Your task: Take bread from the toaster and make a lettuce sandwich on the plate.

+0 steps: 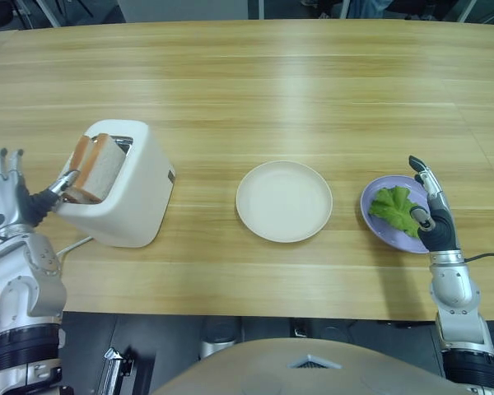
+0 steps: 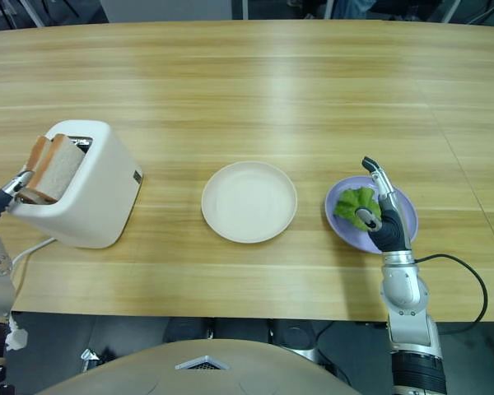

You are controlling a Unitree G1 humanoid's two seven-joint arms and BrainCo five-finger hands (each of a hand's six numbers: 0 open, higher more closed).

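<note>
A white toaster point(image 1: 132, 185) stands near the desk's point(image 1: 247, 82) front edge, towards its left end. Two slices of bread point(image 1: 99, 164), pale with brown crusts, stick up side by side from its slots. A round cream plate point(image 1: 284, 201) lies flat midway along the front edge, well apart from the toaster. A crinkled green lettuce point(image 1: 398, 210) leaf lies on a small purple dish point(image 1: 374, 216) just right of the plate.
</note>
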